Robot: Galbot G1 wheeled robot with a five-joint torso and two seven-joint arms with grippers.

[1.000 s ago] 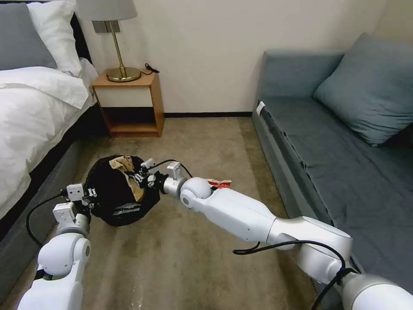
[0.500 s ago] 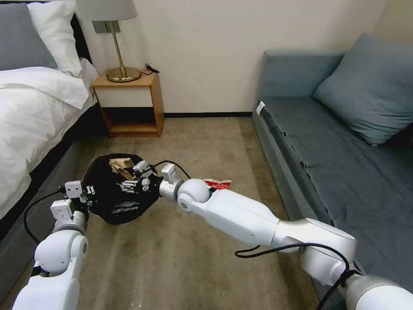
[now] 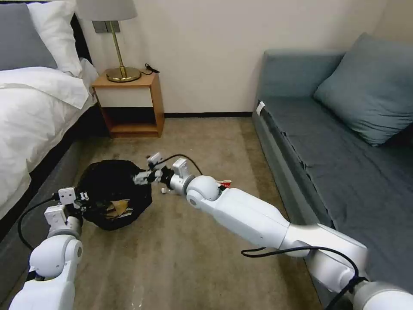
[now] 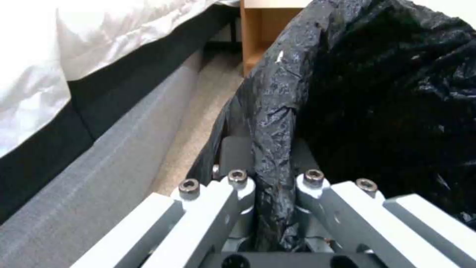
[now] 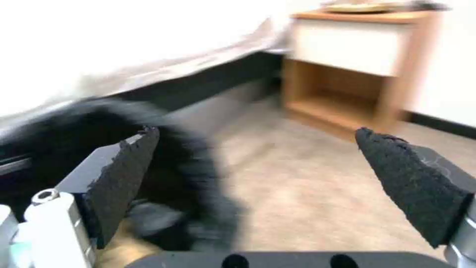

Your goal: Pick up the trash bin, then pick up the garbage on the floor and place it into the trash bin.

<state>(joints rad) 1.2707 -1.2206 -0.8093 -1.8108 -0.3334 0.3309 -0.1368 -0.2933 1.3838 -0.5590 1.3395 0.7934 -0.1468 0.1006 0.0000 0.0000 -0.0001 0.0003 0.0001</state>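
L gripper clamped on trash bin liner rim, bin by the bed. R gripper spread wide, empty, at bin's right rim. Red-white packet lies behind R wrist; R arm nearer

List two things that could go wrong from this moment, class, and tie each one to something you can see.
1. The left gripper pinches only a fold of the trash bin's thin black liner, so the bag might slip or tear.
2. The red-white packet lies on the carpet half hidden behind the right arm, whose open right gripper sits at the bin's rim; reaching for it may be awkward.
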